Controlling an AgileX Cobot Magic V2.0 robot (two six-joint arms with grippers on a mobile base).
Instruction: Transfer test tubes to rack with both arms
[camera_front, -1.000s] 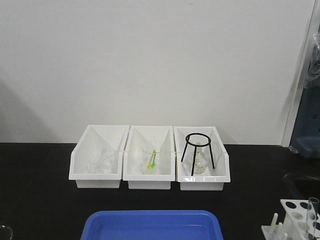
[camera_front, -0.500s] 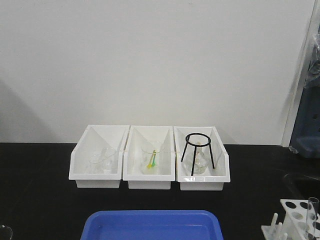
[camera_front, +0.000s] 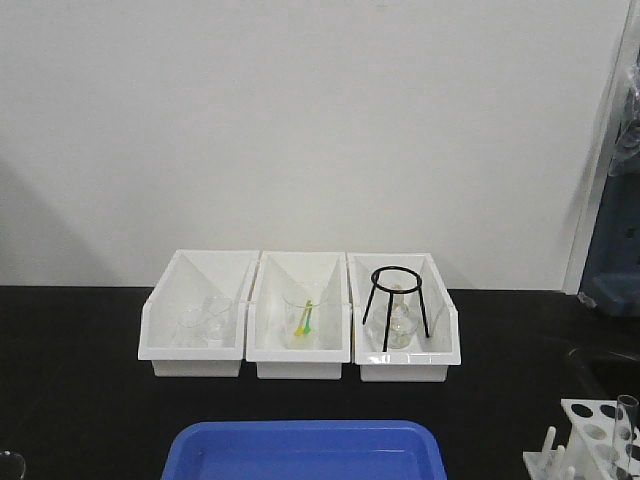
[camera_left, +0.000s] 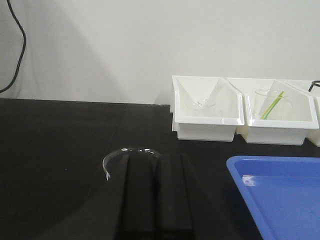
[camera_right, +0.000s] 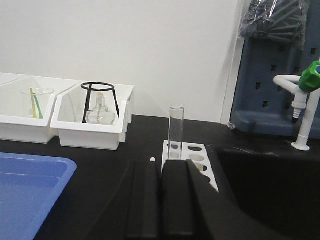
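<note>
One test tube (camera_right: 176, 131) stands upright in the rack (camera_right: 192, 161), just ahead of the right end effector (camera_right: 159, 200), whose fingers are pressed together on nothing. Left end effector (camera_left: 156, 200) likewise closed and empty, beside a glass dish (camera_left: 131, 157) on the desk (camera_left: 55, 150); right arm is nearer the rack.

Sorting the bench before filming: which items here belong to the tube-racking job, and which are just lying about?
Job:
- test tube, upright in the rack
- rack

Lying about:
- blue tray
- three white bins
- black tripod
- beakers
</note>
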